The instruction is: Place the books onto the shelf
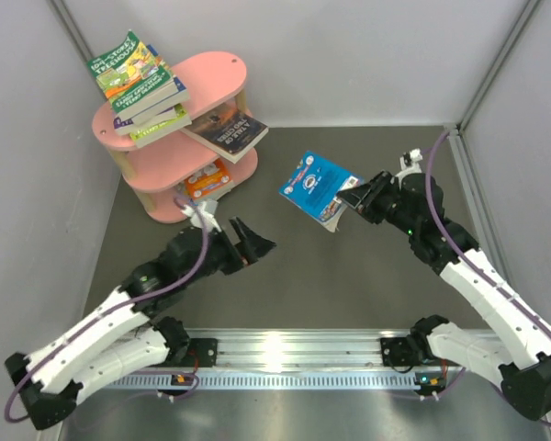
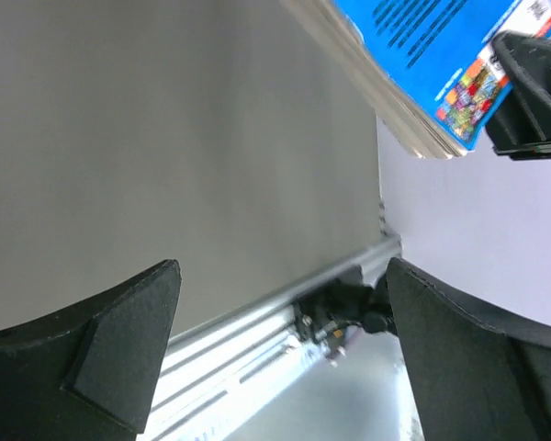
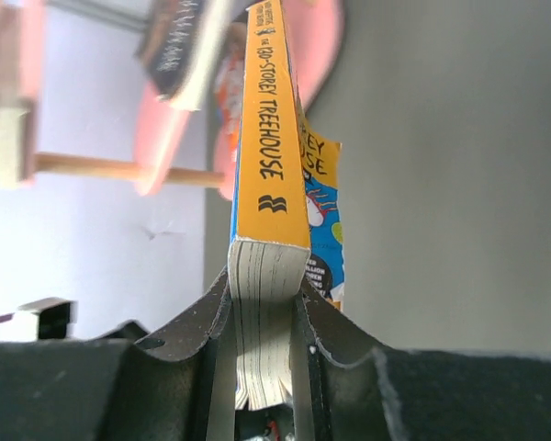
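Black fingers [image 3: 188, 322] of the right gripper [image 1: 356, 197] are pinching the blue book [image 1: 314, 184], likely light and bendy, by its bottom end, the one away from the pink shelf [image 1: 216, 78], while the left gripper [image 1: 250, 241] is hanging open.

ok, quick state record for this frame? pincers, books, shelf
left pincer: open, empty, over the table near the shelf's foot
right pincer: shut on blue book, a finger on each cover
shelf: pink, three tiers, far left corner
top tier: stack of books, green cover uppermost, overhanging the left end
middle tier: dark book, sticking out to the right
bottom tier: orange book
off the shelf: only the blue book in view
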Controlling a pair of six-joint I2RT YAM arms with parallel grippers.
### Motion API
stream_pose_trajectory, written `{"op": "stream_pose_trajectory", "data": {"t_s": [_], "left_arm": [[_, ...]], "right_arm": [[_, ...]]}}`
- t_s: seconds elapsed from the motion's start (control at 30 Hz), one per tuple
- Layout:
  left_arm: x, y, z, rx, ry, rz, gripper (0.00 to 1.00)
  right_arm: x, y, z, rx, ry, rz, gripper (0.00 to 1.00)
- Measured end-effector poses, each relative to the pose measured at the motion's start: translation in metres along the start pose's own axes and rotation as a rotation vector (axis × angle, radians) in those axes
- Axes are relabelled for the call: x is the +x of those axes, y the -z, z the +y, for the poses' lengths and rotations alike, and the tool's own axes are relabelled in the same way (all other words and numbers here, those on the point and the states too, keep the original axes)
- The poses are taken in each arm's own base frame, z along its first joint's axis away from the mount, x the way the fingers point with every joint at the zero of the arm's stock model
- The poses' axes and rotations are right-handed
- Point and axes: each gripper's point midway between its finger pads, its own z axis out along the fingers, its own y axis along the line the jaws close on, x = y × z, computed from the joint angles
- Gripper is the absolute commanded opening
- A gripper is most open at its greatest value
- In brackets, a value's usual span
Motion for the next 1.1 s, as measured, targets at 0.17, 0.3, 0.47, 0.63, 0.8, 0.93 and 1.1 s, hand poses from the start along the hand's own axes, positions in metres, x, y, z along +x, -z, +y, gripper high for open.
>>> {"op": "stream_pose_trajectory", "data": {"t_s": [0.17,0.3,0.47,0.63,0.8,0.93,1.1], "left_arm": [[-0.055,0.071,-0.007,-0.093,-0.166,-0.201,0.99],[-0.075,0.106,0.017,-0.245,-0.266,-0.278,0.99],[-0.081,0.127,0.053,-0.405,-0.362,-0.299,0.99],[-0.088,0.151,0.059,-0.388,-0.383,-0.364,0.99],[-0.089,0.165,0.06,-0.347,-0.383,-0.393,0.99],[-0.084,0.173,0.063,-0.309,-0.366,-0.389,0.99],[-0.081,0.19,0.069,-0.186,-0.293,-0.382,0.96]], "right_arm": [[-0.007,-0.007,0.049,-0.116,0.013,0.069,0.0],[0.002,-0.026,0.071,-0.197,-0.025,0.163,0.0],[0.013,-0.06,0.083,-0.251,-0.11,0.265,0.0],[0.011,-0.085,0.106,-0.341,-0.199,0.32,0.0],[0.005,-0.093,0.134,-0.459,-0.27,0.361,0.0],[0.002,-0.099,0.147,-0.526,-0.325,0.39,0.0],[0.003,-0.117,0.146,-0.537,-0.378,0.415,0.0]]}}
